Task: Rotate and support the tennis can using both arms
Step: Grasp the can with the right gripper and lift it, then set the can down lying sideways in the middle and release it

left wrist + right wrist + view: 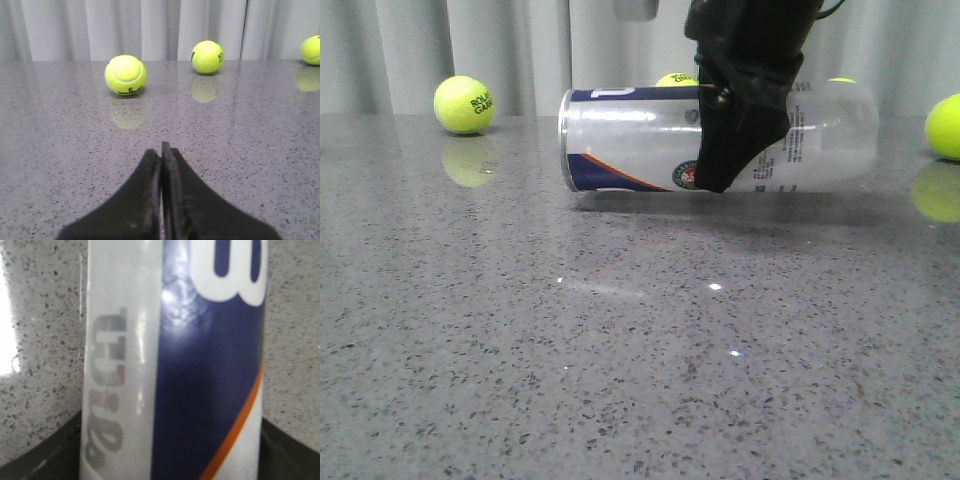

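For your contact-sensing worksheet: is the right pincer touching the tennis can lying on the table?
Touching. In the right wrist view the tennis can fills the gap between both fingers with no space visible; the front view shows the right pincer straddling it.

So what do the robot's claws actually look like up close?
Both are plain black. The right claw is a chunky housing narrowing to a tapered dark finger, with a small metal screw on its side and a thin black cable at the top. The left claw shows two smooth matte fingers curving to thin tips. No markings visible.
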Robot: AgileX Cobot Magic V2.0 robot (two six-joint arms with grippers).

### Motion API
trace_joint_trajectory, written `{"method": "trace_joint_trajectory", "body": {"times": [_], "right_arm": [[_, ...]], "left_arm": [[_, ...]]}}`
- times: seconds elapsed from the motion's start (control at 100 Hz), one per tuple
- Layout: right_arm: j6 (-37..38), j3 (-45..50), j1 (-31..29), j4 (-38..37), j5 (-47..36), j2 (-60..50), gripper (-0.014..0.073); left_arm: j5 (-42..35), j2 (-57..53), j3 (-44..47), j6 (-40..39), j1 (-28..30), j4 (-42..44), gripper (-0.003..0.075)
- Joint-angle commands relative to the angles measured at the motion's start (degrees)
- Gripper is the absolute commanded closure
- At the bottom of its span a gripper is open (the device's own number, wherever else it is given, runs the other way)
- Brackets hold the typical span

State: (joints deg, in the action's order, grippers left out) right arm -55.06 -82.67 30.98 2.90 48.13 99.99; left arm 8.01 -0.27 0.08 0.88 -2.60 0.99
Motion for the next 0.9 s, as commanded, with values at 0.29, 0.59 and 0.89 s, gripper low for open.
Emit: {"method": "trace_joint_trajectory", "body": {"times": [0.29,0.59,0.89], "right_arm": [[-0.98,-2.00,0.11,-0.62,-2.30,-0.93,0.0172],[-0.98,-2.00,0.11,-0.70,-2.37,-1.01,-0.0038],[-0.98,-2.06,0.11,-0.70,-1.18,-4.52,-0.0038]], "left_arm": [[-4.49,-1.79,2.54,-0.33,-0.09,-0.11,0.0739],[-4.49,-1.79,2.54,-0.33,-0.09,-0.11,0.0739],[-4.49,-1.79,2.54,-0.33,-0.09,-0.11,0.0739]]}}
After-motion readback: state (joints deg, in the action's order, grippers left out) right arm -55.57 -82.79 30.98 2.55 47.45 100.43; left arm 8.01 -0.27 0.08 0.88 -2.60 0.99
